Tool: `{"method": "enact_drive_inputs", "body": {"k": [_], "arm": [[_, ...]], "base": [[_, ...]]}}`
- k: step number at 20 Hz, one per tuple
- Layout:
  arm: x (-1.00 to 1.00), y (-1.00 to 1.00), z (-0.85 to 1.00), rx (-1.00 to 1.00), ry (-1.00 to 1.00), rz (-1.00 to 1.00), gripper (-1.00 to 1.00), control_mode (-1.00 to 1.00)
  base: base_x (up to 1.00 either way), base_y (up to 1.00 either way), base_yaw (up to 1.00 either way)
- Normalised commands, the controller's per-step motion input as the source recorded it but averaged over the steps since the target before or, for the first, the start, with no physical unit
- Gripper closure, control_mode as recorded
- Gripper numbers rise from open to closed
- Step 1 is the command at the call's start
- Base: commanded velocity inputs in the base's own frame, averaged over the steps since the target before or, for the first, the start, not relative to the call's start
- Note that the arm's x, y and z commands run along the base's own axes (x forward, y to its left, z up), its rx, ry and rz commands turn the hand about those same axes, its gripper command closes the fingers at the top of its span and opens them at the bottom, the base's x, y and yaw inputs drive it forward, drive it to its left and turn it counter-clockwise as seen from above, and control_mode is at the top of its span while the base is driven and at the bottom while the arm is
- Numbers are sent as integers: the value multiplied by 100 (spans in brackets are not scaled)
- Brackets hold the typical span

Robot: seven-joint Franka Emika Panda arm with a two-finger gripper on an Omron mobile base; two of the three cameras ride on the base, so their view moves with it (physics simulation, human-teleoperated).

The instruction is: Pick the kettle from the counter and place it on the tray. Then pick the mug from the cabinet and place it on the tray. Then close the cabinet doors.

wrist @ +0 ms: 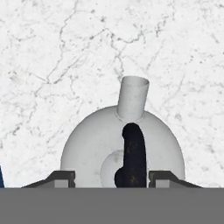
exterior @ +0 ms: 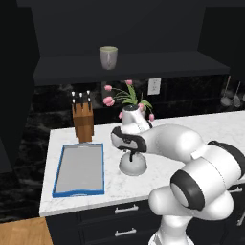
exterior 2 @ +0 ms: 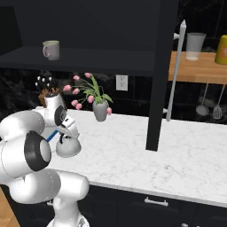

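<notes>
You are at the grasp on the low silver-grey dome kettle (wrist: pixel 122 151), which sits on the white marble-look table (exterior: pixel 201 127) just right of the flat blue-rimmed tray (exterior: pixel 79 170) and in front of the grey vase of pink tulips (exterior 2: pixel 100 110). In the hand view the gripper (wrist: pixel 111 178) is straight above the dome, with the thin upright black handle (wrist: pixel 133 155) between the two fingers (wrist: pixel 59 178). The handle lies closer to the right one, so, as I judge it, nudge the hand a touch that way before closing, and keep the wrist level so the pads meet the handle flat rather than on an edge. Close fully before you lift, then raise straight up; the tray is near, so a short sideways carry should do.

The fingers stand apart on either side of the handle, with a visible gap on both sides; they touch nothing and hold nothing yet. The small grey-beige mug (exterior: pixel 108 57) waits on the dark shelf of the black wall cabinet (exterior: pixel 134 64).
</notes>
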Motion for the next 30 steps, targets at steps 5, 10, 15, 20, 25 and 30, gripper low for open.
{"method": "enact_drive_inputs", "body": {"k": [5, 10, 15, 20, 25, 30], "arm": [[-23, -3, -18, -4, -2, 7, 100, -100], [-41, -1, 18, 5, -15, 7, 100, -100], [-43, 26, 65, 0, -20, 6, 100, -100], [-5, 60, 62, 0, -6, 1, 100, -100], [25, 69, 38, 0, -13, 0, 100, -100], [50, 64, 9, 1, -6, 0, 100, -100]], "base": [[0, 0, 0], [0, 0, 0], [0, 0, 0], [0, 0, 0], [0, 0, 0], [0, 0, 0]]}}
